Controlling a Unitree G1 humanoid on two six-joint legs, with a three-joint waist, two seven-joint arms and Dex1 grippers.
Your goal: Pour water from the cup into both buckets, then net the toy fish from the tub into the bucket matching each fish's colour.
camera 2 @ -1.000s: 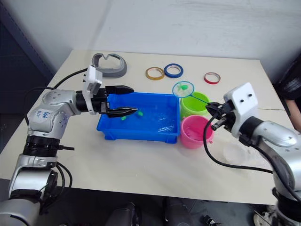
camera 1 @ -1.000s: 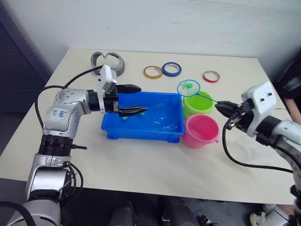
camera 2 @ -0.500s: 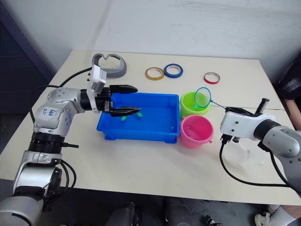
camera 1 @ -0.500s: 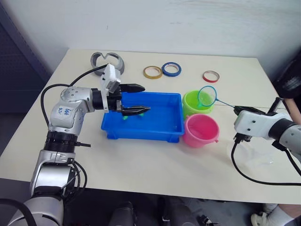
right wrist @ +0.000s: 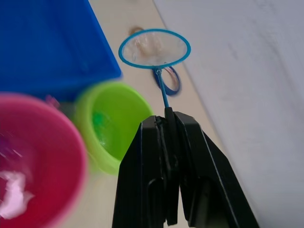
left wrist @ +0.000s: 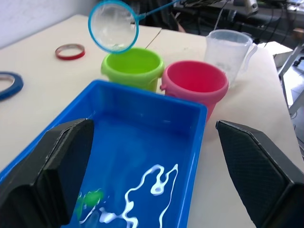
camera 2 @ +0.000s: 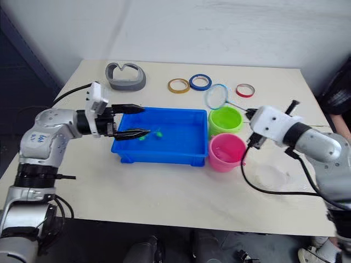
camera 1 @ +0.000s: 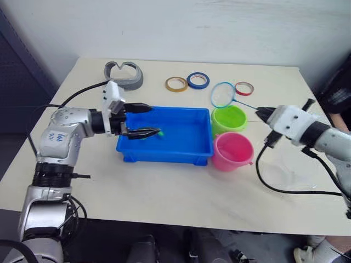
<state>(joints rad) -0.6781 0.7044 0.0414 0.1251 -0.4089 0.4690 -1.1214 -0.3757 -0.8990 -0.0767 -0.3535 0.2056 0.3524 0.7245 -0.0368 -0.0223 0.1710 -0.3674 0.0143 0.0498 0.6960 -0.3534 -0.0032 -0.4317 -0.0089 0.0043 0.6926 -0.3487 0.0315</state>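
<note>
pouring: judged done; the cup [left wrist: 227, 50] stands upright on the surface beside the pink bucket [camera 1: 232, 151], away from both claws, and water glints in the tub [camera 1: 186, 147].
green fish moved: at least one; a green shape lies at the bottom of the green bucket [right wrist: 110, 124] in the right wrist view.
fish left: green fish [camera 1: 157, 132] sit in the water at the tub's left end, near the left claw; no pink ones can be made out, in the tub or in the pink bucket.
net: the hoop of the net [camera 1: 222, 95] looks empty and hangs in the air above and just behind the green bucket, handle running back to the right claw.
right claw: the right claw [right wrist: 169, 124] is clenched on the net's handle, off to the right of both buckets.
left claw: the left claw [camera 1: 147, 120] is released, fingers spread wide with nothing between them, poised over the tub's left end.
step in hand: judged between scoops, with the net due back at the tub for the remaining fish.
room: the path from hoop to tub runs over the buckets, which stand touching each other and close against the tub's right wall; the net must clear their rims and the tub's lip.
crowding: the left claw hangs over the very end where the fish lie, so the hoop has little space there.
surface: tape rings [camera 1: 187, 82] and a grey holder [camera 1: 124, 75] lie behind the tub, well apart from the work; the front is open.
</note>
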